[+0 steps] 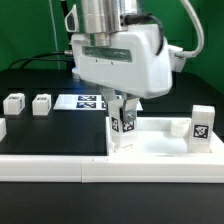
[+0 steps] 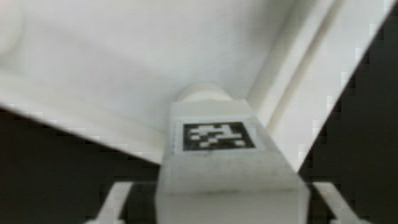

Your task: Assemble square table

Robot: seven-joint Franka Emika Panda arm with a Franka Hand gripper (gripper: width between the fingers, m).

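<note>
Pictured at the exterior view's centre: a tagged white leg, upright at the left edge of the square table's slab. Gripped on both sides by the tool, about half closed, with fingers flanking the leg's sides in the wrist view. Lying flat on the black bench toward the exterior view's right, that slab, with its front edge just behind the long white border rail. Standing at the slab's right end, a second leg, well apart from the held one, with bare white slab between them. Left on the bench far to the exterior view's left, two more legs, side by side, with open black surface from there to the slab's left edge. Behind the tool, flat on the bench, the marker board. Overhead, the arm, wrist pointing straight down over the held leg and hiding the slab's back-left corner.
</note>
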